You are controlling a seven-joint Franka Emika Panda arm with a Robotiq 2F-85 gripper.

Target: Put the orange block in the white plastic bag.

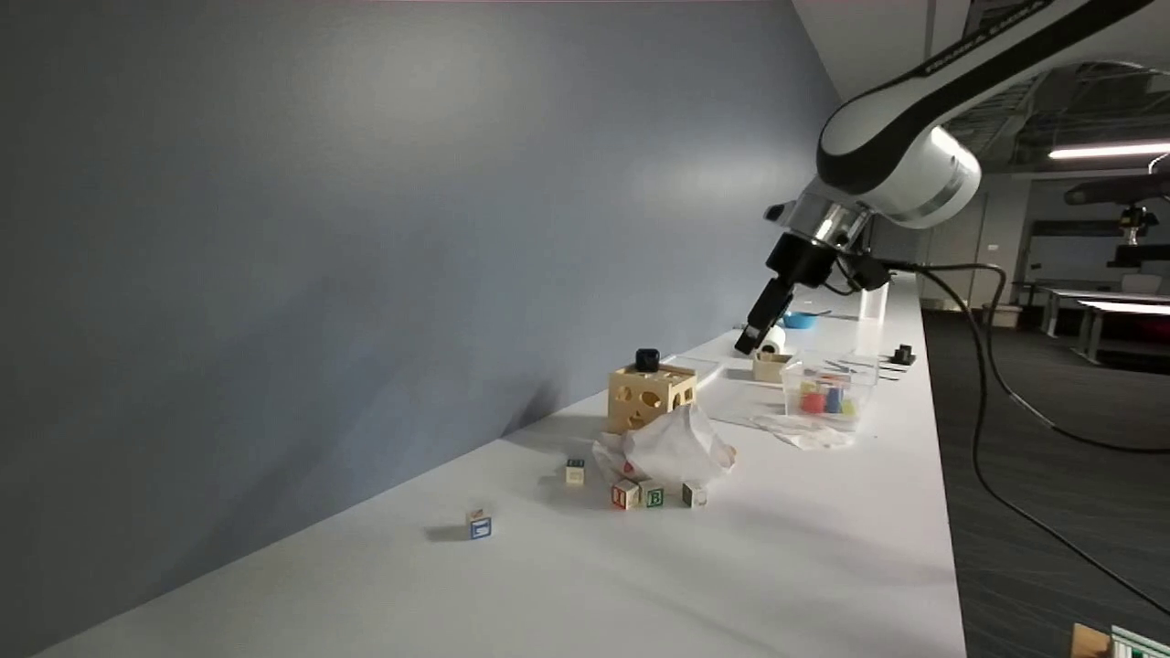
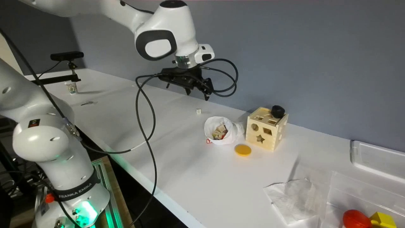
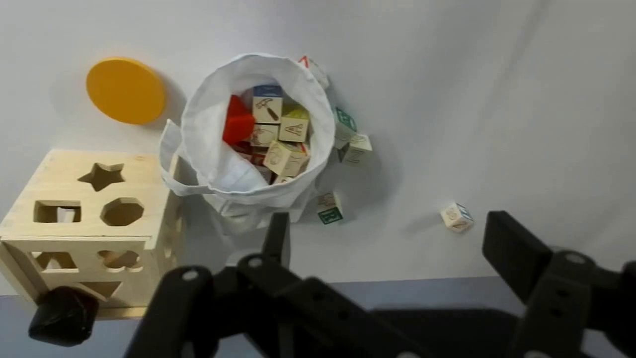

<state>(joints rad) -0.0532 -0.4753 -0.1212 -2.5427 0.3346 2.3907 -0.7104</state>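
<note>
A flat round orange block (image 3: 125, 90) lies on the table beside the white bag; it also shows in an exterior view (image 2: 243, 150). The white bag (image 3: 203, 119) stands open with several letter blocks and a red-orange piece inside; it shows in both exterior views (image 1: 676, 443) (image 2: 232, 133). My gripper (image 3: 388, 214) is open with nothing between its fingers. It hangs well above the table, near the wall, apart from the bag and the orange block, as both exterior views show (image 1: 749, 338) (image 2: 197, 94).
A wooden shape-sorter cube (image 3: 79, 194) stands by the bag with a black piece (image 3: 64, 315) on it. Loose letter blocks (image 3: 457, 217) lie around the bag. A crumpled clear plastic bag (image 2: 294, 196) and a clear bin (image 1: 827, 388) with coloured blocks lie farther along. The wall (image 2: 316, 79) borders the table.
</note>
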